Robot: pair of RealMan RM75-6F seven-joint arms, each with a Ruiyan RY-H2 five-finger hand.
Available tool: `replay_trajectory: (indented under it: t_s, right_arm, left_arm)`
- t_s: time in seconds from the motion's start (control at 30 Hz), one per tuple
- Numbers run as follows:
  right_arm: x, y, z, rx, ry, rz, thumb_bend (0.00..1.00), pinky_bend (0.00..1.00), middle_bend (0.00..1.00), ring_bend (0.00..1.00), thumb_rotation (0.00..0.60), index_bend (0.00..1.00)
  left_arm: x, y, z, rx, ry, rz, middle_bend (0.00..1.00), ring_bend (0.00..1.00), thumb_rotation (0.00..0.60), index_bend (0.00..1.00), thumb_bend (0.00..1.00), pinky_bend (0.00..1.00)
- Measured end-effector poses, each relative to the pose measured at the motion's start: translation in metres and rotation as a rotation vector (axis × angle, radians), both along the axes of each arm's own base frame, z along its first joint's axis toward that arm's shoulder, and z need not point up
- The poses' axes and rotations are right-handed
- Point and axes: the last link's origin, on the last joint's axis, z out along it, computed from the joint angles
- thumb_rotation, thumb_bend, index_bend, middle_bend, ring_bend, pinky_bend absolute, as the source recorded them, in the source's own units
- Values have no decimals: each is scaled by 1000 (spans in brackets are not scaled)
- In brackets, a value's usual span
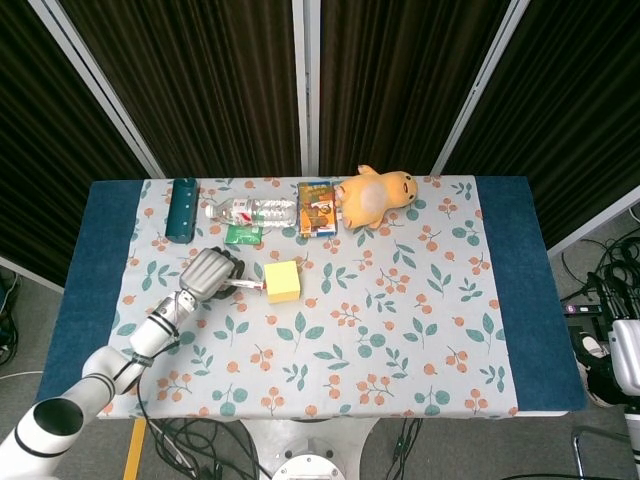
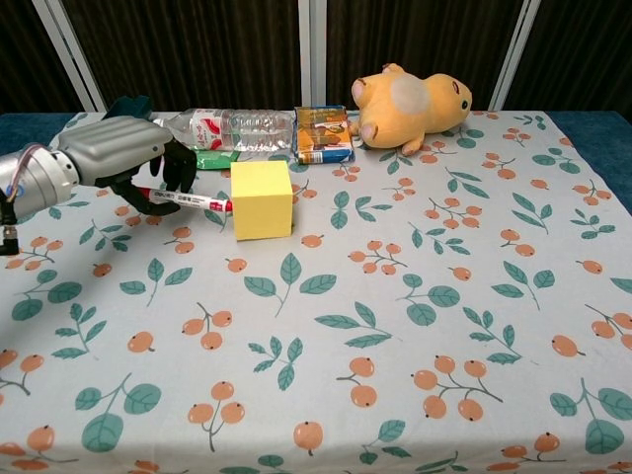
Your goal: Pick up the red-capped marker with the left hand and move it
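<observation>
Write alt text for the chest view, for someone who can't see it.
The robot's left hand holds a red-capped marker whose tip touches a yellow cube on a floral tablecloth. Behind them lie a water bottle, a small green packet, a colourful box and an orange plush toy.
</observation>
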Motion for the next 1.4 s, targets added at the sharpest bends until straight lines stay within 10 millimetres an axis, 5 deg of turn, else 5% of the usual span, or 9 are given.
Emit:
replay_trajectory:
  t_s: [0.8, 1.4]
  right_arm:
    - [-2, -3, 2, 3, 6, -10, 301, 166, 161, 53, 600, 57]
    - [-10, -1, 5, -1, 4, -30, 301, 166, 162, 53, 600, 57]
  left_arm:
    - [77, 29, -36, -36, 11, -51, 723, 488, 600, 741, 467, 467]
    - [141, 31, -71, -72, -5, -77, 723, 488, 600, 742, 469, 467]
